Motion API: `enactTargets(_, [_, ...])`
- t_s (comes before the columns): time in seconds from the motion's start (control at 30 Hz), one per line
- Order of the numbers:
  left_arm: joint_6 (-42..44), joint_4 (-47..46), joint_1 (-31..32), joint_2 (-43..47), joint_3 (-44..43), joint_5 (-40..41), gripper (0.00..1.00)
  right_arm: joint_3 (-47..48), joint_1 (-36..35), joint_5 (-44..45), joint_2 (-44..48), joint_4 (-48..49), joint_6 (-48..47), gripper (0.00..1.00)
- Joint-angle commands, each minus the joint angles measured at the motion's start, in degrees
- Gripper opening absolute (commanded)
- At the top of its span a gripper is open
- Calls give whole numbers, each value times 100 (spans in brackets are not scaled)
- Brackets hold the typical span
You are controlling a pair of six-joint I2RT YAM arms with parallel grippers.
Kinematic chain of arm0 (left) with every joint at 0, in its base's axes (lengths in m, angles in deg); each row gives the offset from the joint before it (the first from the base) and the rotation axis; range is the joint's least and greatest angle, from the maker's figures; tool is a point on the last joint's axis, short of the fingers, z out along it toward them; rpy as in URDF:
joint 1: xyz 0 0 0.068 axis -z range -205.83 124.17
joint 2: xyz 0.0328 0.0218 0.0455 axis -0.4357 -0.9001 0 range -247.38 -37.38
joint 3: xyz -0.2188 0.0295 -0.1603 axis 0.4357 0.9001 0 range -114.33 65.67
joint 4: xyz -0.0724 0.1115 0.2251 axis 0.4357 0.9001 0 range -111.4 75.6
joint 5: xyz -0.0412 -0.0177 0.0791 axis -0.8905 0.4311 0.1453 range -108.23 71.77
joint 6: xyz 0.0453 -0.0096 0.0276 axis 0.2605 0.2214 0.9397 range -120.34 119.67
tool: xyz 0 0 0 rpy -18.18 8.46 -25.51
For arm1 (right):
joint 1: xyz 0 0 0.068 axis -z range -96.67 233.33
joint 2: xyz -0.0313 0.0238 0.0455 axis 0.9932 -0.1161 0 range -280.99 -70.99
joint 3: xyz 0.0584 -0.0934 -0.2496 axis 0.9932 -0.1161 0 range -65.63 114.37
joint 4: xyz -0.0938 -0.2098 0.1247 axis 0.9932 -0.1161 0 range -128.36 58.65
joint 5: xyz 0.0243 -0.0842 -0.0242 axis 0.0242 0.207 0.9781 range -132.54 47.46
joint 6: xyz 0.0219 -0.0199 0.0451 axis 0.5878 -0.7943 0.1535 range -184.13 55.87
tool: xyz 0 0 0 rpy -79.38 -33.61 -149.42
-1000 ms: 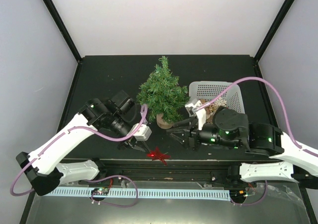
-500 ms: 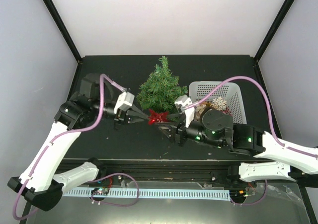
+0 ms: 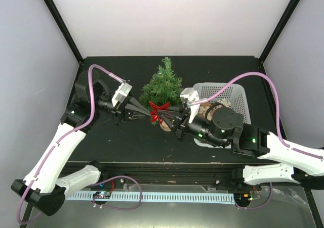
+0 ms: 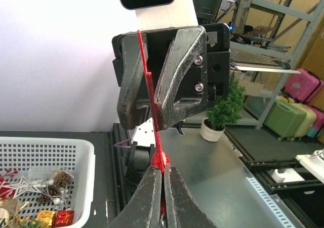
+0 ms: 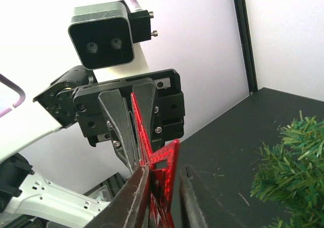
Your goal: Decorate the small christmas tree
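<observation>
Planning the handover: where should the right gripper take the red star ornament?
Grip the red star ornament by its free points, across the two flat faces, coming head-on opposite the left gripper. It is a thin plate held edge-on, and the right gripper has its open fingers either side.

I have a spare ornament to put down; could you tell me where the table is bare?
Bare: behind the small christmas tree and white basket, and the near-left corner of the table. Crowded: in front of the tree, where left gripper and right gripper meet on the red star.
</observation>
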Motion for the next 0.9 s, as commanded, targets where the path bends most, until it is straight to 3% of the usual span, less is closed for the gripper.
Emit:
enactTargets(0.0, [-276, -374, -37, 37, 4, -338, 1, 123, 14, 156, -3, 124, -67, 15])
enactTargets(0.13, [-276, -422, -32, 50, 51, -324, 2, 92, 14, 249, 57, 90, -8, 2])
enactTargets(0.27, [-234, -449, -60, 30, 116, -146, 6, 210, 7, 463, 81, -42, -68, 1])
enactTargets(0.3, [-189, -384, -77, 21, 114, -19, 13, 317, 13, 504, 50, -133, -113, 1])
enactTargets(0.4, [59, -111, -269, -18, 32, 225, 51, 1019, 20, 781, -213, -736, -299, 1])
enactTargets(0.5, [203, 37, -553, -102, -45, 367, 71, 1984, 96, 1134, -714, -1475, -497, 1])
enactTargets(0.7, [786, 526, -931, -163, -237, 1360, 82, 4307, 472, 1776, -1866, -2931, -814, 1])
enactTargets(0.87, [1719, 1202, -933, -122, -544, 3216, 83, 5720, 660, 2116, -2629, -3448, -1321, 1])
